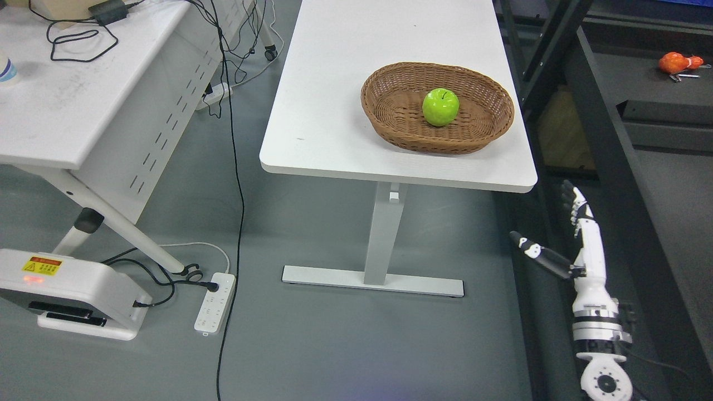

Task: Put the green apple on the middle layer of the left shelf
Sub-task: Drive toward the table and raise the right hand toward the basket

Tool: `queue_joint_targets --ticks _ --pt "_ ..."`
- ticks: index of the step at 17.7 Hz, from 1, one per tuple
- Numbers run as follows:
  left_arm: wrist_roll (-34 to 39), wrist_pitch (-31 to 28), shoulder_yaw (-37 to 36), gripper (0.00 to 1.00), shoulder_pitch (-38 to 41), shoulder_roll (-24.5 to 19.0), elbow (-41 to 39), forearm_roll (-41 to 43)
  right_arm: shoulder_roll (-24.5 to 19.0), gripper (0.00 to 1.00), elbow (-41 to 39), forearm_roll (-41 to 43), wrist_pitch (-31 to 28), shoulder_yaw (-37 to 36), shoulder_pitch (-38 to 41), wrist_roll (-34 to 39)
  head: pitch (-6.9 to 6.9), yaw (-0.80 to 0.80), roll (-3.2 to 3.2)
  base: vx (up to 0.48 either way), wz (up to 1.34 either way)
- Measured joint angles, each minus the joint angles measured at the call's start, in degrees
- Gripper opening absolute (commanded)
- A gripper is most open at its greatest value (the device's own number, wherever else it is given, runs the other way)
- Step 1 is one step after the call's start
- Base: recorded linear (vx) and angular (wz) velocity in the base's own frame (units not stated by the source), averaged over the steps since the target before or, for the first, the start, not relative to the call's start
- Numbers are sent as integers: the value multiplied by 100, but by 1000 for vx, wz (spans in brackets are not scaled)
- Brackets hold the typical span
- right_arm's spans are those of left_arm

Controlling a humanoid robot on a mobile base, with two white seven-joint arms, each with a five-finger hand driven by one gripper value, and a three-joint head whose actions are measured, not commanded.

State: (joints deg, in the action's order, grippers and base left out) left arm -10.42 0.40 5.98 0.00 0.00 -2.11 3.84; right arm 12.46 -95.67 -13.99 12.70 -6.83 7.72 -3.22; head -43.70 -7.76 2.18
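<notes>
The green apple [440,107] sits stem-up near the middle of an oval brown wicker basket [390,120], resting on the woven floor of the basket and apart from its rim. The basket stands toward the near right corner of a white table [334,111], a narrow tabletop carried on a single grey pedestal leg with a flat foot on the grey floor.

The right hand [576,234] hangs low at the lower right, below the level of the tabletop and beside the table's right edge, well apart from the apple. Its fingers are stretched out straight and point upward, the thumb sticks out to the left, and it holds nothing. The white forearm runs down to the bottom edge.

To the right of the table stands a dark shelf unit [613,139] with black uprights; on one of its surfaces at the upper right lies an orange object [674,62], too small to identify.

On the left stands a second white desk [72,106] with black cables [72,42] lying on top. On the floor near it lies a white power strip [213,303] with a plug in it, beside a white device bearing a yellow warning label [42,265].
</notes>
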Motion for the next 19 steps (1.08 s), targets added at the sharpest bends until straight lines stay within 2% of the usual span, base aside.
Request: queue_joint_targets --ticks 3,5,6,8,11,15,19 --pt "0 -1 0 100 0 0 0 0 474 99 -87 -266 818 -336 -29 81 0 0 0 99 0" --pt "0 -1 0 100 0 0 0 0 668 98 -130 -371 1006 -503 -76 147 0 0 0 107 0" --pt "0 -2 0 100 0 0 0 0 719 96 -144 -424 814 -554 -129 181 0 0 0 115 0" --pt "0 -6 0 100 0 0 0 0 750 93 -174 -606 50 -571 -315 211 0 0 0 114 -22" --pt "0 -21 0 100 0 0 0 0 577 92 -208 -1238 -703 -482 -519 164 0 0 0 116 -41" --pt "0 -20 0 100 0 0 0 0 187 92 -245 -1988 -969 -231 -657 0 0 0 0 128 -42" --pt "0 -2 0 100 -1 0 0 0 -190 92 -267 -2360 -1082 67 -671 -42 0 0 0 153 -23"
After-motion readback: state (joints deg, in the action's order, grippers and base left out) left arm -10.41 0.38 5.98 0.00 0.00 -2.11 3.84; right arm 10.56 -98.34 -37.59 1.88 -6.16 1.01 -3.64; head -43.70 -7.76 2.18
